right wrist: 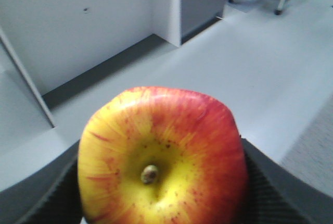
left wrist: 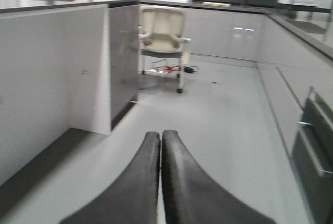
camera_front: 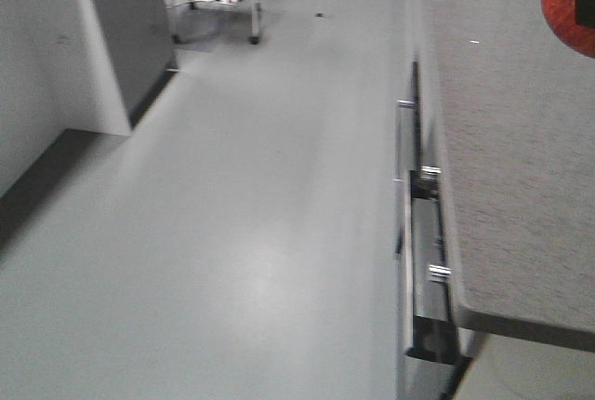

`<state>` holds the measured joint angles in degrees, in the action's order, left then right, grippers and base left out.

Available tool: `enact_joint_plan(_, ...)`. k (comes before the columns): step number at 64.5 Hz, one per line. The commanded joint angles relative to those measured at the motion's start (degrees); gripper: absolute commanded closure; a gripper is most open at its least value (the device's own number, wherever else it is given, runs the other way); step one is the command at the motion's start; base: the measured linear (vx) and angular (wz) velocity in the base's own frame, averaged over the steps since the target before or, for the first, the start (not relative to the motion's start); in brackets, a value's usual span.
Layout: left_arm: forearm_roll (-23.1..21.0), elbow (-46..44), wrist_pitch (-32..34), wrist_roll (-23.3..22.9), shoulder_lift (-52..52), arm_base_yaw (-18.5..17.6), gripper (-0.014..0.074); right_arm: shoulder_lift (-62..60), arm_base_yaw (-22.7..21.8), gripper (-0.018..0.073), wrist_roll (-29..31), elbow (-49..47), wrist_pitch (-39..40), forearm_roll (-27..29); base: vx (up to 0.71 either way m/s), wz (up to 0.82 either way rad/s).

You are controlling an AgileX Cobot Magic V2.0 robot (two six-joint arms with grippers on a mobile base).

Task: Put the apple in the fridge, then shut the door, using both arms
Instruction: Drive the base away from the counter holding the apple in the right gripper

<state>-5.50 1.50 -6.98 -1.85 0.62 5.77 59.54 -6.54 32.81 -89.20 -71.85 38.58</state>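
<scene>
Apple (right wrist: 161,156): one; red and yellow, stem dimple facing the right wrist camera. It is carried in the air over the counter top (camera_front: 521,186), at the front view's upper right edge.
Right gripper (right wrist: 161,198): one; clamped on the apple, dark pads (right wrist: 270,190) pressing both flanks.
Left gripper (left wrist: 161,140): one; fingers pressed together, holding nothing, above the floor (left wrist: 223,125).
Fridge and door: in no view.
Step, as judged: transport of the apple; placing not yet begun.
Next move: calls for finding the fridge and an open shelf, with the left arm free for the door.
Surroundings: one chair (left wrist: 161,26).
</scene>
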Motion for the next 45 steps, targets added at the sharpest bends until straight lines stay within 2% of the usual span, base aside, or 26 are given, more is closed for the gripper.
enact_joint_plan(1, -0.2, 1.6, 3.9, -0.5, 0.8, -0.2, 0.0603, -0.5, -0.1, 0.0566, 0.1, -1.8, 3.6, 2.7, 0.0, 0.57)
enact_joint_plan(45, -0.2, 1.6, 3.9, -0.5, 0.8, -0.2, 0.0603, -0.5, -0.1, 0.0566, 0.1, -1.8, 3.5, 2.7, 0.01, 0.56)
